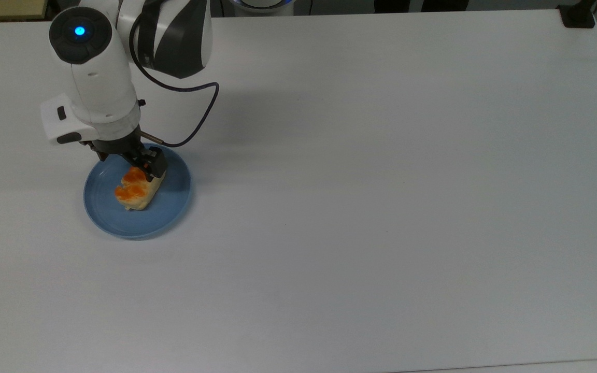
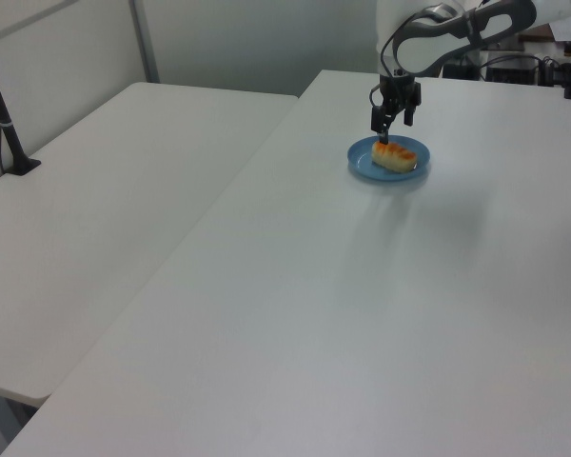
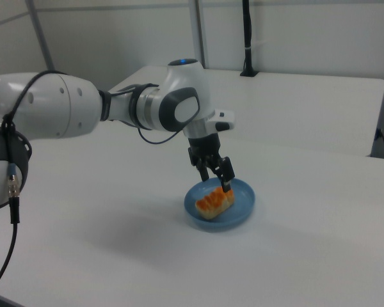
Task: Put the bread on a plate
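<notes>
We start at the gripper: its two dark fingers stand apart and hold nothing, poised just above the upper end of the bread. In the left view the gripper hangs a little above the bun with a visible gap between the fingers. In the top view the gripper overlaps the bread's upper end, so we cannot tell there whether a fingertip touches it.

The bread lies on the plate, inside the rim, its orange-brown lobes facing up. In the top view it sits slantwise, close to the plate's centre. In the left view the bread rests flat on the plate.

Count: one gripper, one bread, one plate, and nothing else in the plate. The plate stands on a white table, near the top view's left edge. A second white table adjoins it on the left view's left.

A dark cable loops from the arm's wrist over the table beside the plate. The white arm is cut off at the right view's left edge, and part of the plate's far rim is hidden behind the gripper in the top view.
</notes>
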Robot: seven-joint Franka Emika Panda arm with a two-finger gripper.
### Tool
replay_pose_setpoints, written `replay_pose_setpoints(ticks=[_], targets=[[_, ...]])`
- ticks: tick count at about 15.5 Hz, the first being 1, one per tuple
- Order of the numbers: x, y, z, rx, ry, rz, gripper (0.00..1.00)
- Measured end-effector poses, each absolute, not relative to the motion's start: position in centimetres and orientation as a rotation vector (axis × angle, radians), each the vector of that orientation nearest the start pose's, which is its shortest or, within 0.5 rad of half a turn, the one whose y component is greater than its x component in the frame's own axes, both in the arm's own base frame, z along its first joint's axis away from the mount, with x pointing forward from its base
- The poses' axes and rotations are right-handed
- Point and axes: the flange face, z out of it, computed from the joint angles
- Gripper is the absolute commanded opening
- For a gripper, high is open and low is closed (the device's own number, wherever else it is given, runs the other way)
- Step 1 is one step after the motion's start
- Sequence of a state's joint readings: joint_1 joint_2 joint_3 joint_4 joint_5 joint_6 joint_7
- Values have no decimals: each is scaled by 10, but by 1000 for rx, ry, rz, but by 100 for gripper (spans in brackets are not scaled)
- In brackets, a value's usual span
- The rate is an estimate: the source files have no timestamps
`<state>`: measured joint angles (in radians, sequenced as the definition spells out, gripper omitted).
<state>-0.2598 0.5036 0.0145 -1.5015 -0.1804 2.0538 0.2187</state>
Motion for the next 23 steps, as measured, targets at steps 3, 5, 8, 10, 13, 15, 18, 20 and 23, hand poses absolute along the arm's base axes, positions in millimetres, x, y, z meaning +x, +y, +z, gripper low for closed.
replay_pose_setpoints(ticks=[3, 5, 8, 10, 13, 15, 18, 20, 23], targets=[[672, -178, 435, -3234, 642, -169, 100], [657, -167, 488, -3235, 643, -181, 100], [627, -131, 558, -3203, 617, -157, 100], [605, -108, 591, -3183, 592, -104, 100], [579, -75, 629, -3189, 533, -85, 100], [565, -54, 646, -3199, 489, -82, 100], [558, -40, 658, -3203, 469, -103, 100], [558, -41, 657, -3202, 483, -101, 100], [557, -45, 654, -3220, 359, -83, 100]])
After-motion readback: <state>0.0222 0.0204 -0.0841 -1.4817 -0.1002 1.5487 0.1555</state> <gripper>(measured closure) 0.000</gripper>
